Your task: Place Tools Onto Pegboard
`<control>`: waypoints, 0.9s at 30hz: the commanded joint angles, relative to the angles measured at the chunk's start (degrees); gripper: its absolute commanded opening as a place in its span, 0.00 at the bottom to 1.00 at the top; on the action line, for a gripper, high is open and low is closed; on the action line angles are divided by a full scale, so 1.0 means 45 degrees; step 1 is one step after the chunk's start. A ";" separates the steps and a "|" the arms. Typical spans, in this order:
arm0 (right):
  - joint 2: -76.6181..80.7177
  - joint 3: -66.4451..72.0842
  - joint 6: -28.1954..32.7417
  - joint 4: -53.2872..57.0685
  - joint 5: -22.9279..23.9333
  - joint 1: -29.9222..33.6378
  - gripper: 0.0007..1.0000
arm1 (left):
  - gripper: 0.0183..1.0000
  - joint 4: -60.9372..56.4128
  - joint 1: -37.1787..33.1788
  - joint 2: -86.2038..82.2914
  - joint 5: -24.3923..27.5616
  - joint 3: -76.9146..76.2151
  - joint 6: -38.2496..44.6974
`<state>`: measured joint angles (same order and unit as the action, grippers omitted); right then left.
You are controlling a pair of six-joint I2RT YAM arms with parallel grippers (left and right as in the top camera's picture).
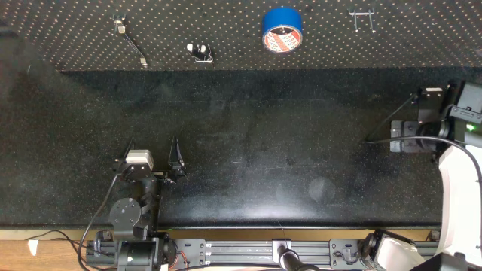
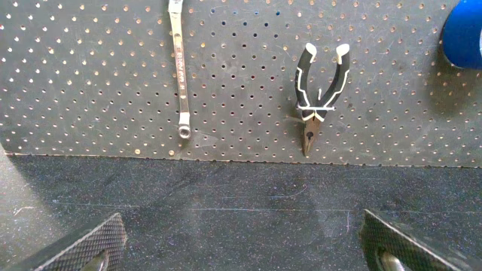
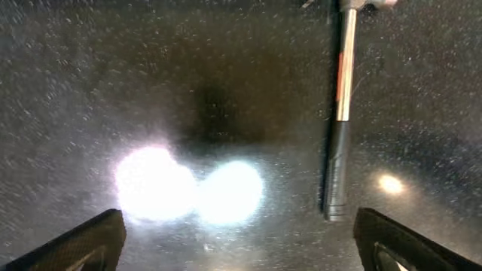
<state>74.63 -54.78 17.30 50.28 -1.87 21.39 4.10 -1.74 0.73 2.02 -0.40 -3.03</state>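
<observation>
Pincers: left gripper [image 2: 241, 229] spread, empty, facing the pegboard [image 2: 90, 75]; right gripper [image 3: 237, 229] spread above the hammer [image 3: 343, 105], which lies flat on the table [image 3: 226, 60]. Hammer probably rigid, head-heavy, with a slick steel shaft: grasp close to the head.

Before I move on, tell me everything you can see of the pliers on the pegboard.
The pliers hang nose down on the pegboard, between the wrench and the blue tape roll. The handles, black with white edging, point up, spread in a V. The short pointed nose looks like dark metal. A thin white hook near the pivot seems to carry them; nothing else touches them.
</observation>
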 commanded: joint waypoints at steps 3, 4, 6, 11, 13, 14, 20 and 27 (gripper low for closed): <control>0.0325 0.0053 0.0942 -0.0058 -0.0214 0.0204 1.00 | 1.00 0.0092 -0.0029 -0.0121 0.0282 0.0019 0.0112; 0.0325 0.0053 0.0947 -0.0049 -0.0214 0.0204 1.00 | 1.00 0.0092 -0.0029 -0.0121 0.0282 0.0019 0.0117; 0.0355 0.0053 0.0991 -0.0053 -0.0185 0.0253 1.00 | 1.00 0.0092 -0.0029 -0.0121 0.0282 0.0019 0.0112; 0.0588 0.0053 0.0996 -0.0068 -0.0170 0.0748 1.00 | 1.00 0.0092 -0.0029 -0.0121 0.0282 0.0019 0.0112; 0.0719 0.0053 0.1307 -0.0068 -0.0170 0.1059 1.00 | 1.00 0.0092 -0.0029 -0.0121 0.0282 0.0019 0.0112; 0.0811 0.0053 0.1715 -0.0073 -0.0170 0.1263 1.00 | 1.00 0.0092 -0.0029 -0.0121 0.0282 0.0019 0.0117; 0.1520 0.0053 0.2137 -0.0078 -0.0194 0.2370 0.99 | 1.00 0.0092 -0.0029 -0.0121 0.0282 0.0019 0.0112; 0.2574 0.0053 0.2671 -0.0520 -0.1171 0.3623 1.00 | 1.00 0.0092 -0.0029 -0.0121 0.0282 0.0019 0.0112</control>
<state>84.53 -54.78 27.33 48.53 -4.82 36.03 4.10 -1.74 0.73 2.02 -0.40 -3.03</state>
